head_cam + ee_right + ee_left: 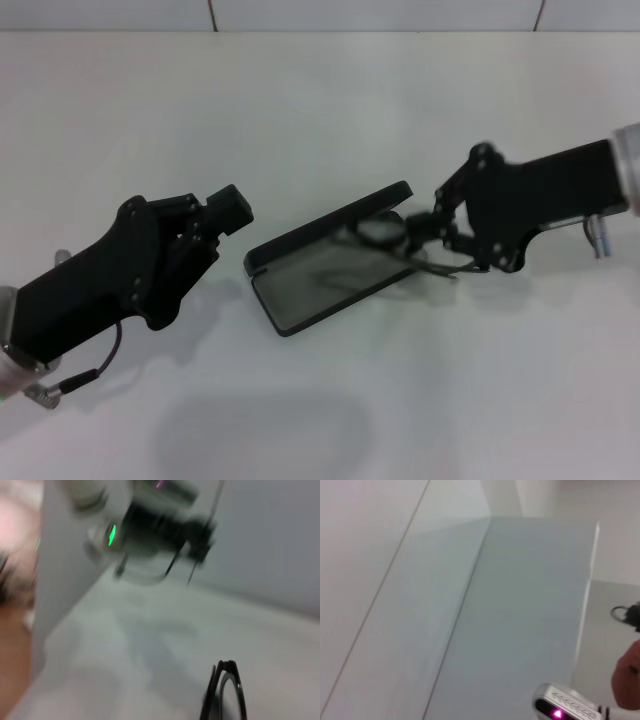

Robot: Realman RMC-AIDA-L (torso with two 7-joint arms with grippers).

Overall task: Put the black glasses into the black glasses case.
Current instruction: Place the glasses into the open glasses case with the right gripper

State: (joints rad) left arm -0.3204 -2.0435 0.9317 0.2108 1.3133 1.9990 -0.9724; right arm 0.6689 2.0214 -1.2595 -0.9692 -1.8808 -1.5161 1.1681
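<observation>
glasses case [325,265] lying open mid-table [320,110], glasses [385,235] over its right end in the right gripper [425,232], left gripper [225,215] just left of the case, not touching

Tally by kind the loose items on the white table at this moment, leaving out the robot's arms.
Thin black plastic-framed glasses, held by the right gripper over the case's end: 1
Slim matte black hard glasses case, lid open: 1
Total: 2
The left gripper hangs beside the case, holding nothing.
</observation>
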